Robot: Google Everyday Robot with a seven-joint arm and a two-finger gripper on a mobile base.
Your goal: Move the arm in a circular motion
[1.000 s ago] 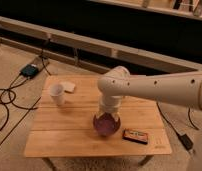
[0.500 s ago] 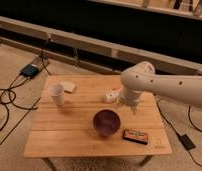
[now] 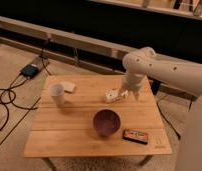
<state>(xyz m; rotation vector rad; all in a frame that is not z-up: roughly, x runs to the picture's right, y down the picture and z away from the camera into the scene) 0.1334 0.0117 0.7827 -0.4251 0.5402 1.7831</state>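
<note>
White cup (image 3: 57, 93) sits well left of the gripper (image 3: 129, 93), with a small white bottle (image 3: 112, 95) just left of it. The gripper is partly open. The arm (image 3: 164, 70) reaches in from the right above the table (image 3: 69, 131), which we judge suits a free circular sweep.

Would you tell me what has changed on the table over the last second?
The arm swung from above the bowl rightward and toward the far edge of the table; its gripper now hangs beside the small white bottle. The cup, bowl and dark packet stayed put.
</note>
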